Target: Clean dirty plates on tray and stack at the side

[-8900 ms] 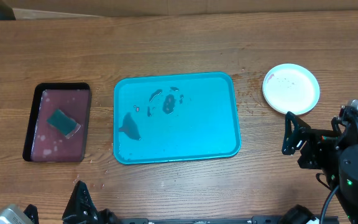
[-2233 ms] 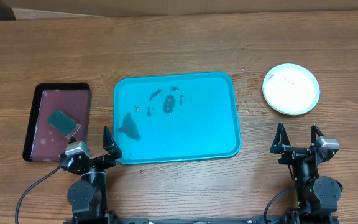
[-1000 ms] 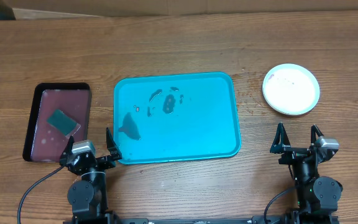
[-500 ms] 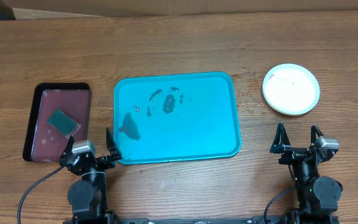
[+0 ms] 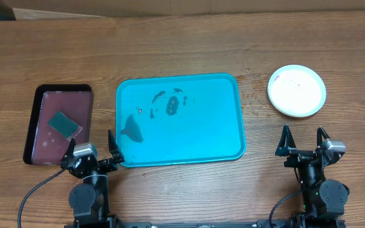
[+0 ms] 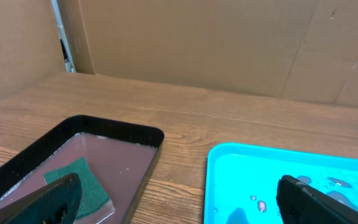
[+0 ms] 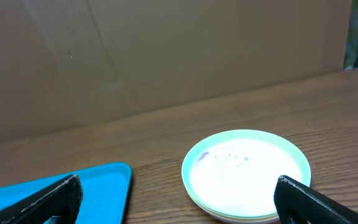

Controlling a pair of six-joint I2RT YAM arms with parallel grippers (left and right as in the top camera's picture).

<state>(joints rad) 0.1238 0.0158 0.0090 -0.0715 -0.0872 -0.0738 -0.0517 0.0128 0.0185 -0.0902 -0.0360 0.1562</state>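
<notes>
**Left gripper** [image 5: 92, 147]: jaws stand wide, nothing between them. It sits well above the table [image 5: 182, 44] at its near edge.
- The tray [image 5: 214, 133] lies ahead and to the right of the jaws. Its near left corner is lower than the right finger and clear of it.
- No plate is on the tray. Dark wet marks [image 5: 170, 104] show on its left half.
- A small maroon tray [image 5: 65, 87] lies ahead and to the left of the jaws.
- A green sponge [image 5: 64, 123] lies in it, ahead of the left finger, in shallow cloudy liquid.

**Right gripper** [image 5: 304, 136]: jaws stand wide, nothing between them. It also sits well above the table at the near edge.
- The plates [image 5: 296, 90] are stacked on the table straight ahead of the jaws, well apart from the fingers and clear of the tray.
- The top plate is white with faint reddish specks. Further rims show beneath it in the wrist view [image 7: 246, 174]; their number cannot be told.
- The tray's near right corner lies to the left of the left finger.
</notes>
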